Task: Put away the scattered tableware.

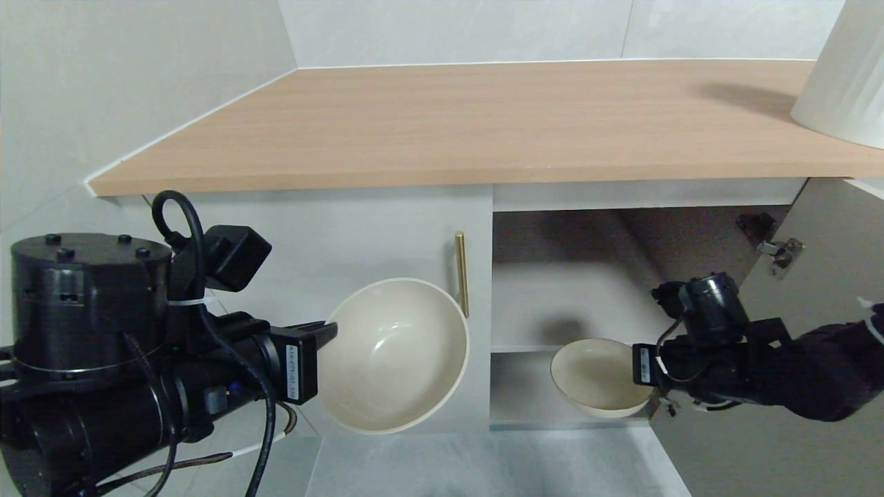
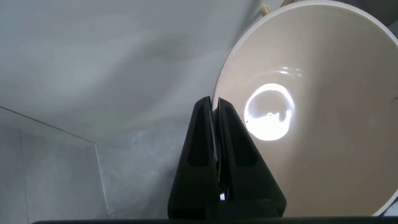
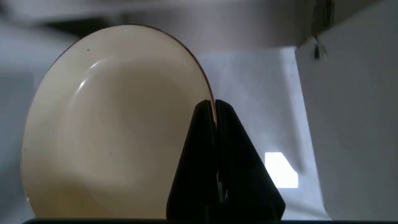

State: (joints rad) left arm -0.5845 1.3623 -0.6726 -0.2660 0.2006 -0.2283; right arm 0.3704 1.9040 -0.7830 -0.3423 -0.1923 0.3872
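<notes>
Right gripper (image 1: 646,367): clamped on the rim of the small bowl (image 1: 597,376), at the mouth of the open cabinet (image 1: 518,397), well above its floor.
Left gripper (image 1: 324,338): clamped on the rim of the big bowl (image 1: 394,355), which is tilted before the closed door (image 1: 331,235).
Grip risk: rim-only pinch, so either bowl may pivot or slip.
Path risk: the big bowl may strike the handle (image 1: 460,274).

A white object (image 1: 846,76) stands on the wooden countertop (image 1: 449,124); a brass handle (image 1: 460,274) marks the closed cabinet door (image 1: 345,235).

A large bowl (image 1: 394,355) showing plain cream, smaller bowl (image 1: 599,376) showing cream too (thin brownish rim line), countertop (image 1: 483,124) showing light wood grain, cabinet handle (image 1: 461,274) gleaming gold
</notes>
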